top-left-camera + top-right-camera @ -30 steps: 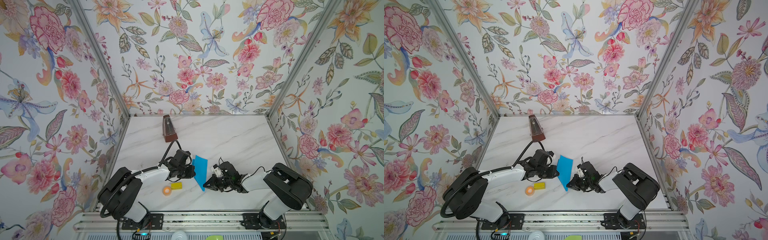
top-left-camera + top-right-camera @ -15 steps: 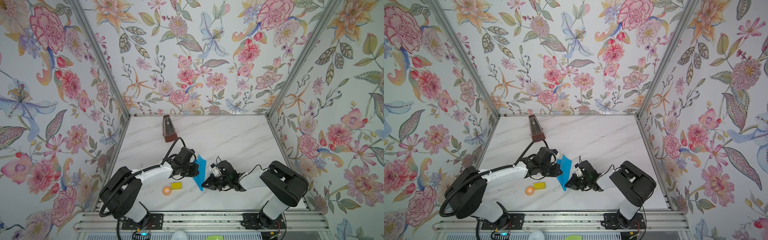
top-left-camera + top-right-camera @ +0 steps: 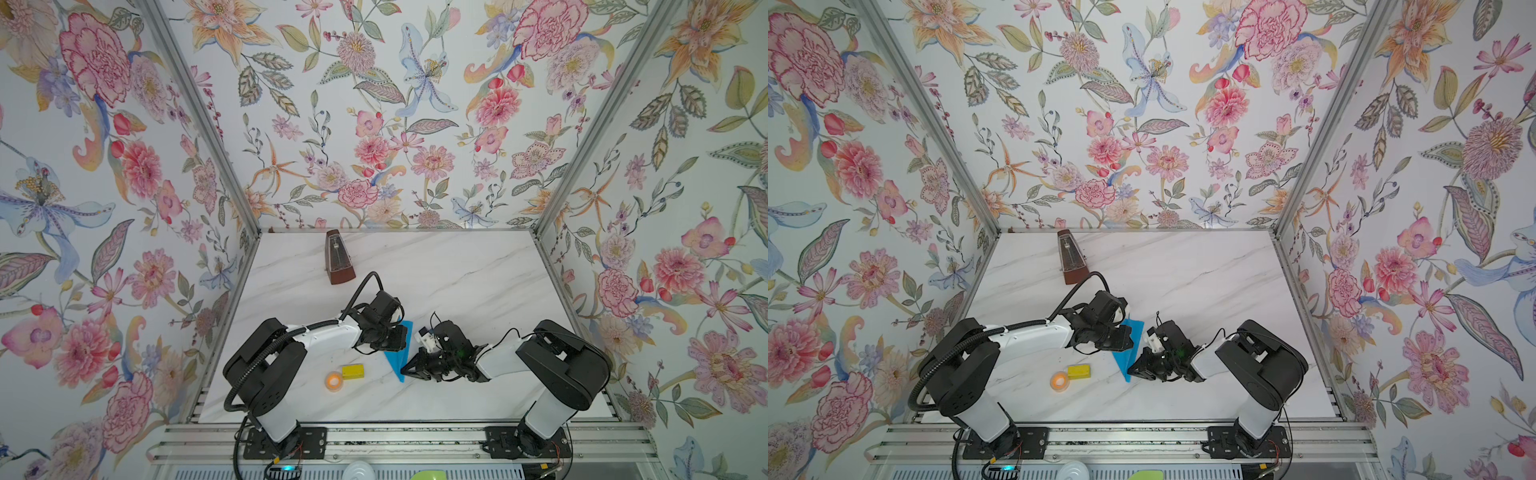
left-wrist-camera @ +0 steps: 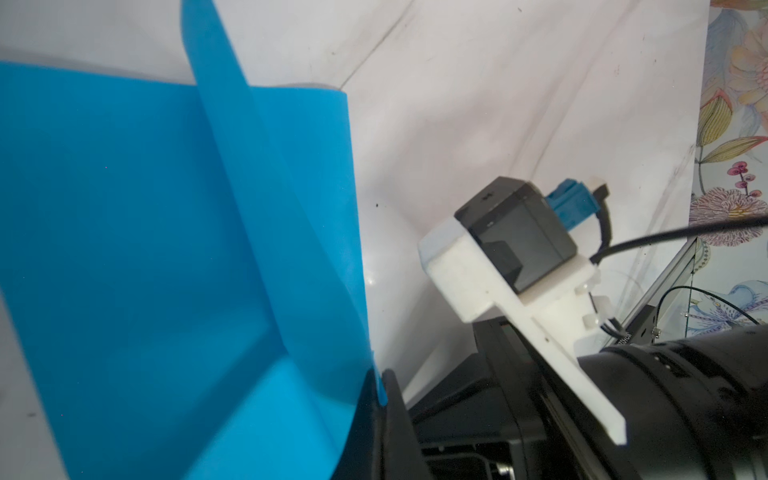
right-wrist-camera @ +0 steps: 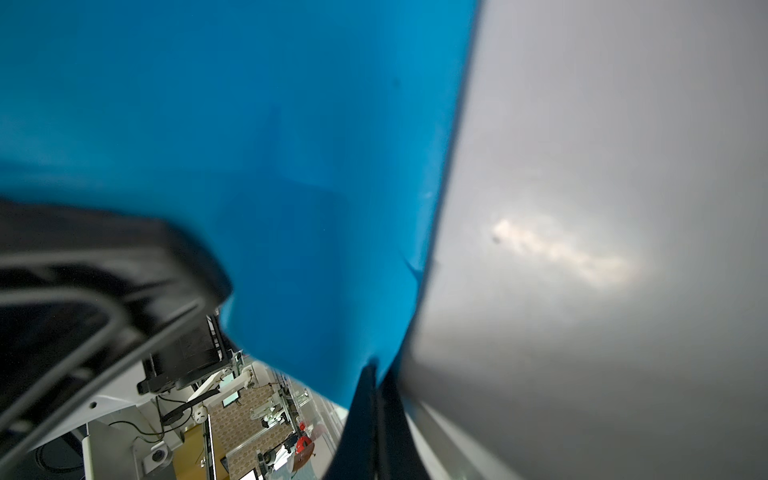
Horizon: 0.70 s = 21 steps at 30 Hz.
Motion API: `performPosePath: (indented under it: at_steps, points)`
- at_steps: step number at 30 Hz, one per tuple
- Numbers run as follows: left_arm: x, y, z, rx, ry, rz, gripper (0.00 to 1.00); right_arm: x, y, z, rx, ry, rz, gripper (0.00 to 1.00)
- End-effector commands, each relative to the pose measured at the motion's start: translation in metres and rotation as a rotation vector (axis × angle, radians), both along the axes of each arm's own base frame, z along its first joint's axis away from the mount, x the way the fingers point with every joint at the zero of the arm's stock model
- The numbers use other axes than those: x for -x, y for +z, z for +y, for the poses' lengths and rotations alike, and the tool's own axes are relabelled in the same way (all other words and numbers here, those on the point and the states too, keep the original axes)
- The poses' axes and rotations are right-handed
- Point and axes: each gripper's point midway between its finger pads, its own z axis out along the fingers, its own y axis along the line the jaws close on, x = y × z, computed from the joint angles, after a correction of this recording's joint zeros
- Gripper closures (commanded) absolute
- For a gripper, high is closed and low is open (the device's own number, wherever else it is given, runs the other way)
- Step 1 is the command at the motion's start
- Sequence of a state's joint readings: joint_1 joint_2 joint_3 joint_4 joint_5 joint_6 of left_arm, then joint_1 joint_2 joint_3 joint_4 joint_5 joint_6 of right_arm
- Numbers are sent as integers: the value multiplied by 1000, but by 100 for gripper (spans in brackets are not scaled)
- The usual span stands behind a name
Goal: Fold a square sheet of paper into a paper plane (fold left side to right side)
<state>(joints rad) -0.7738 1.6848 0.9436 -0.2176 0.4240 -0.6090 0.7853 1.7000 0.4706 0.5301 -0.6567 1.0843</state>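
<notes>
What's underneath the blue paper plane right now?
Only the marble table shows around the paper plane. Whatever lies directly beneath it is covered by the paper itself.

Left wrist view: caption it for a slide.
Left gripper pinches the blue paper plane by its edge, the right arm's wrist camera beyond.

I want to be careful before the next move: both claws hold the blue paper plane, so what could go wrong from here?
1. The left claw and the right claw are both shut on the paper plane; if the arms pull apart, the paper may tear.
2. Each claw seems to pinch only near an edge, so the paper might slip out.
3. The yellow block and orange tape roll lie near the left arm, which could knock them.
</notes>
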Motion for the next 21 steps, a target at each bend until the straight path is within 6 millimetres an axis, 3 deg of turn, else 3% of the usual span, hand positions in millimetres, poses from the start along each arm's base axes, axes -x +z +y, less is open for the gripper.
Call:
performPosePath:
  at_steps: [1,21]
  points:
    - [-9,-2,-3,-25,-6,-38,100,19,-31,-16,112,10,82,100]
    - [-15,-25,-6,-62,-20,-31,100,23,-34,-18,121,18,94,100]
